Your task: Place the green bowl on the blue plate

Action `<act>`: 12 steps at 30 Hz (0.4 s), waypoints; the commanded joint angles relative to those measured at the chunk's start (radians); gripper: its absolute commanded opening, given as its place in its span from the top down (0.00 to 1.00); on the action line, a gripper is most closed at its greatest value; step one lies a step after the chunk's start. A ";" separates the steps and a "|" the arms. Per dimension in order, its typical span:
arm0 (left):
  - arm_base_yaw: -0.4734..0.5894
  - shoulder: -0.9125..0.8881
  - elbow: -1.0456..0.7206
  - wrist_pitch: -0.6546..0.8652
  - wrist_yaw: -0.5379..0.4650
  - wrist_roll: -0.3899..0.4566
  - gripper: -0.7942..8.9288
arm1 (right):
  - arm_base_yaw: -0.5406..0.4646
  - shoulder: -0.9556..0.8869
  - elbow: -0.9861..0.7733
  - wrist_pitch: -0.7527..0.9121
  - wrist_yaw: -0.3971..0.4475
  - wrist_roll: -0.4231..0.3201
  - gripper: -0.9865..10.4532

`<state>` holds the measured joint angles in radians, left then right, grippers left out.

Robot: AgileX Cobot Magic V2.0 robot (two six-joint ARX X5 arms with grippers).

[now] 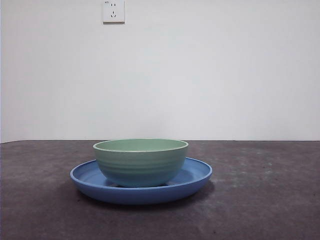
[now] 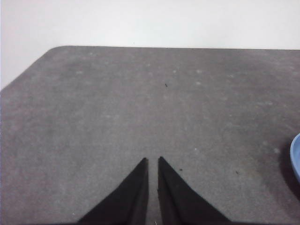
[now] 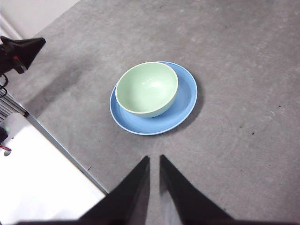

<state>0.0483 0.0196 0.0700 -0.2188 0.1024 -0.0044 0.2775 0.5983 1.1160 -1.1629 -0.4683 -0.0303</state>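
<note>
The green bowl (image 1: 140,162) stands upright and empty on the blue plate (image 1: 195,175), a little left of the plate's middle, on the dark table. The right wrist view shows the bowl (image 3: 146,89) inside the plate (image 3: 186,96) from above. My right gripper (image 3: 154,159) is shut and empty, high above the table and well back from the plate. My left gripper (image 2: 153,161) is shut and empty over bare table; only a sliver of the plate's rim (image 2: 296,157) shows at the edge of its view. Neither gripper shows in the front view.
A white wall with a socket (image 1: 113,11) stands behind the table. In the right wrist view the table's edge (image 3: 65,150) runs close by the plate, with a white surface beyond it, and the other arm's black tip (image 3: 23,49) sits at the side.
</note>
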 commanded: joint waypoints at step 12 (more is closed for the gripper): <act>-0.011 -0.016 -0.058 0.034 -0.008 -0.010 0.89 | 0.002 0.006 0.008 0.010 -0.003 -0.011 0.89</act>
<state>0.0372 0.0051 0.0322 -0.1764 0.0994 -0.0151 0.2775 0.5983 1.1160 -1.1629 -0.4683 -0.0303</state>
